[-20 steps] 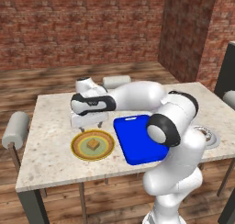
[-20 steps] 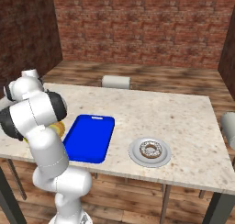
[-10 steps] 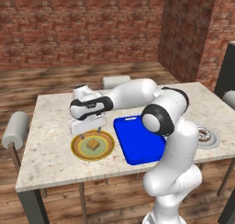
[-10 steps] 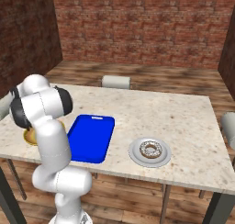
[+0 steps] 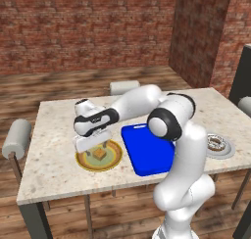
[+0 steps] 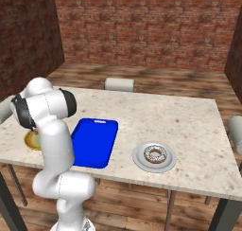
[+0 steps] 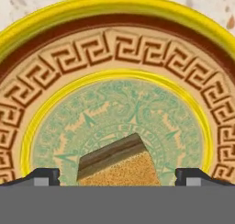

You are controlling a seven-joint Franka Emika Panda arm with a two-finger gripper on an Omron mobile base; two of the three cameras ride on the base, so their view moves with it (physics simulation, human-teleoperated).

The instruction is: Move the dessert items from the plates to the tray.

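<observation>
A small tan-brown cake cube (image 5: 101, 153) (image 7: 119, 163) rests on the greenish centre of the yellow-rimmed plate (image 5: 83, 160) (image 7: 114, 16) (image 6: 31, 141). My gripper (image 5: 96, 146) (image 7: 117, 176) hangs straight down over it, open, with one fingertip on each side of the cube and apart from it. The glazed ring doughnut (image 5: 215, 143) (image 6: 154, 154) lies on the light grey plate (image 5: 226, 151) (image 6: 142, 161) at the table's right. Between the plates sits the bright blue tray (image 5: 147, 150) (image 6: 93, 141), with nothing on it.
The marble table (image 5: 54, 120) (image 6: 170, 116) carries the plates and tray. A grey chair back (image 5: 124, 87) (image 6: 119, 84) stands at its far side, another (image 5: 16, 138) at the left end and one (image 6: 235, 129) at the right end. My arm arches over the tray's left edge.
The gripper has come down toward the yellow-rimmed plate and now straddles the cake cube. Its jaws stayed open. Cube, doughnut and tray have not moved.
</observation>
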